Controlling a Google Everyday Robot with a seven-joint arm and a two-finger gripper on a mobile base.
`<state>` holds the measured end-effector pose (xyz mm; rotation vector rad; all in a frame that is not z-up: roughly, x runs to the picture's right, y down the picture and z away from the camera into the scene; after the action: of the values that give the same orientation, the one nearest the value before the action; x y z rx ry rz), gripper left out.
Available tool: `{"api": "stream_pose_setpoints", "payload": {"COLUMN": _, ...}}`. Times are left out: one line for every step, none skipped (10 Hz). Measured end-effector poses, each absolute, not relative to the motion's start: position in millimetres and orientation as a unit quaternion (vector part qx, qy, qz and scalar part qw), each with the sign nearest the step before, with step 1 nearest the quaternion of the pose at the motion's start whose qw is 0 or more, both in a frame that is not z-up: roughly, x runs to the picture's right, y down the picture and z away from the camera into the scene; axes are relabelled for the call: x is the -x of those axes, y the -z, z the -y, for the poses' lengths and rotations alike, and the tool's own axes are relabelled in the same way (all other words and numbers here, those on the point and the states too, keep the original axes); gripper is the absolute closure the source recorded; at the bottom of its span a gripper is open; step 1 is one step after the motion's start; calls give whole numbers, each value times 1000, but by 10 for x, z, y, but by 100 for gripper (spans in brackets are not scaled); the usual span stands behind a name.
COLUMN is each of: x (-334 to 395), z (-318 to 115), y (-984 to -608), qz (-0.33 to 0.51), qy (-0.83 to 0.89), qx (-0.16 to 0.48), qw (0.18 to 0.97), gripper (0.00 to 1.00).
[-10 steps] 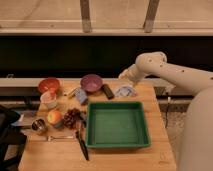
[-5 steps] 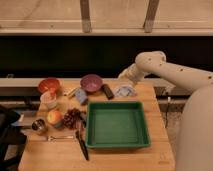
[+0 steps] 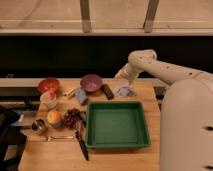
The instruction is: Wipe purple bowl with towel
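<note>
Purple bowl stands upright; crumpled pale towel lies apart to its right.

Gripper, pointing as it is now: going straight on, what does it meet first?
Probably the small pale blue-grey cloth towel, lying just below the gripper, which hangs, jaws open, over the far right of the wooden table. Depth is unclear.

Layout of the table. The tray lay front and centre-right. Behind it, along the rear edge, stood from left to right: the left bowl, the middle bowl, a short bar and the towel. The gripper hung just above the towel's rear edge, well right of the middle bowl. A cup stood before the left bowl. A round fruit lay left of the tray.
</note>
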<state>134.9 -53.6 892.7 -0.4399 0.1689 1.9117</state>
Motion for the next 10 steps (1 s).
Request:
{"api": "stream_pose_setpoints", "payload": {"x": -1367, "z": 515, "y": -8985, "qz": -79, "qy": -807, "qx": 185, "qw": 556, "gripper": 35}}
{"api": "stream_pose_setpoints", "payload": {"x": -1410, "z": 502, "y": -9052, "qz": -89, "qy": -804, "qx": 180, "qw": 560, "gripper": 35}}
{"api": "stream_pose_setpoints", "payload": {"x": -1461, "z": 467, "y": -9132, "qz": -101, "qy": -800, "qx": 176, "qw": 564, "gripper": 35}}
{"api": "stream_pose_setpoints", "payload": {"x": -1498, "z": 434, "y": -9207, "qz": -111, "qy": -797, "qx": 171, "qw": 569, "gripper": 35}}
{"api": "stream_pose_setpoints", "payload": {"x": -1501, "z": 398, "y": -9285, "qz": -120, "qy": -793, "qx": 170, "qw": 572, "gripper": 35}}
{"api": "stream_pose_setpoints", "payload": {"x": -1487, "z": 382, "y": -9343, "qz": -125, "qy": -790, "qx": 171, "qw": 576, "gripper": 35}}
{"api": "stream_pose_setpoints", "payload": {"x": -1477, "z": 351, "y": -9414, "qz": -130, "qy": -787, "qx": 174, "qw": 578, "gripper": 35}}
{"api": "stream_pose_setpoints", "payload": {"x": -1458, "z": 303, "y": -9477, "qz": -134, "qy": -783, "qx": 178, "qw": 580, "gripper": 35}}
{"api": "stream_pose_setpoints", "payload": {"x": -1415, "z": 275, "y": -9514, "qz": -137, "qy": -780, "qx": 180, "qw": 583, "gripper": 35}}
{"api": "stream_pose_setpoints", "payload": {"x": -1344, "z": 217, "y": -9578, "qz": -143, "qy": -774, "qx": 184, "qw": 589, "gripper": 35}}
